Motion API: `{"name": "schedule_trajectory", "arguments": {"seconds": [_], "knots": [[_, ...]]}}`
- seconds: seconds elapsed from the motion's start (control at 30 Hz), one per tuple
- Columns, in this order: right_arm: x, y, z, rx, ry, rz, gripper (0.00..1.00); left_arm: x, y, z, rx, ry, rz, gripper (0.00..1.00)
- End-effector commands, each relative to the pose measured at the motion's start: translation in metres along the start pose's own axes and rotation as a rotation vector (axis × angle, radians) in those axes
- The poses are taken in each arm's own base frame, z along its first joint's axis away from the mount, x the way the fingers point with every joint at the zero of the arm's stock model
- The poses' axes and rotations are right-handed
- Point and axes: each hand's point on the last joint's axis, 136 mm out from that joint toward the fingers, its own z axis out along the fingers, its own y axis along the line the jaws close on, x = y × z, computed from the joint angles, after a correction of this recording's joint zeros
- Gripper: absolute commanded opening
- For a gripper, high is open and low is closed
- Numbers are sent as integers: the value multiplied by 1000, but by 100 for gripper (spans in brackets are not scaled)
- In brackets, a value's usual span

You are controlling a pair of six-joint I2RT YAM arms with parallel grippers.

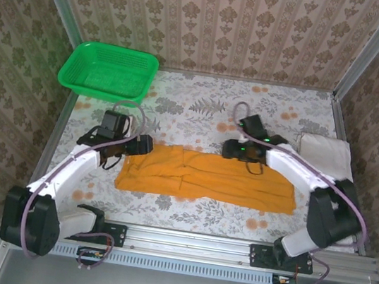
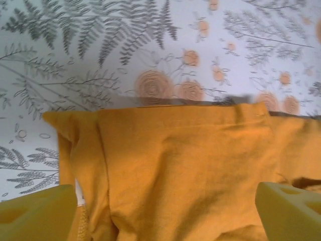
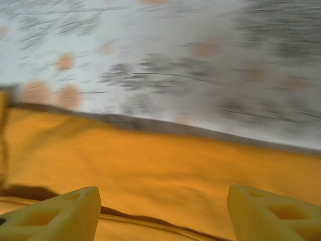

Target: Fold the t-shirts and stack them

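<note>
The mustard-orange t-shirt (image 1: 206, 176) lies folded into a long flat band across the middle of the table, its print hidden. My left gripper (image 1: 148, 144) hangs open just over the band's far left corner; in the left wrist view the orange cloth (image 2: 175, 165) spreads between my wide-apart yellow fingers (image 2: 35, 213). My right gripper (image 1: 228, 148) is open at the band's far edge near the middle, with the shirt (image 3: 160, 170) below the spread fingers (image 3: 276, 213). The white t-shirt (image 1: 325, 154) sits folded at the right edge of the table.
A green mesh basket (image 1: 107, 71) stands at the back left corner. The floral tablecloth (image 1: 201, 108) lies bare behind the shirt. Patterned walls close in the table on three sides, and a metal rail (image 1: 189, 242) runs along the near edge.
</note>
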Motion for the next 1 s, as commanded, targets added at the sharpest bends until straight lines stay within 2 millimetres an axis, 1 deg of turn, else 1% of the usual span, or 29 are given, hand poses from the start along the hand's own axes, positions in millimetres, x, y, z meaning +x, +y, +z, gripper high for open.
{"name": "schedule_trajectory", "arguments": {"seconds": [0.0, 0.07, 0.13, 0.23, 0.37, 0.47, 0.5, 0.57, 0.63, 0.7, 0.73, 0.8, 0.97], "knots": [[1, 81, 22, -217, 47, 19, 61, 14, 13, 9, -64, 38, -194, 84], [13, 111, 35, -266, 109, 10, 57, 22, 10, 16, -43, 85, -192, 79], [25, 125, 46, -282, 165, 15, 52, 30, 8, 22, -31, 133, -185, 71], [38, 134, 55, -292, 225, 30, 43, 44, 1, 27, 4, 199, -178, 61], [53, 142, 63, -335, 307, 52, 35, 64, 5, 33, -1, 260, -167, 48], [56, 148, 66, -366, 323, 61, 28, 73, 9, 36, -15, 289, -168, 37], [55, 151, 66, -377, 324, 61, 27, 74, 10, 37, -16, 292, -168, 33], [57, 154, 68, -388, 338, 60, 25, 78, 9, 38, -6, 301, -171, 22], [58, 156, 70, -398, 352, 59, 23, 81, 8, 38, 1, 308, -169, 15], [58, 160, 70, -417, 359, 57, 15, 82, 10, 36, -7, 311, -167, 6], [58, 162, 69, -426, 359, 55, 9, 83, 12, 35, -16, 310, -165, 0], [60, 164, 65, -431, 357, 46, 0, 82, 13, 31, -29, 308, -154, 0], [71, 166, 51, -457, 362, -5, 0, 71, 13, 22, -38, 276, -128, 0]]}}
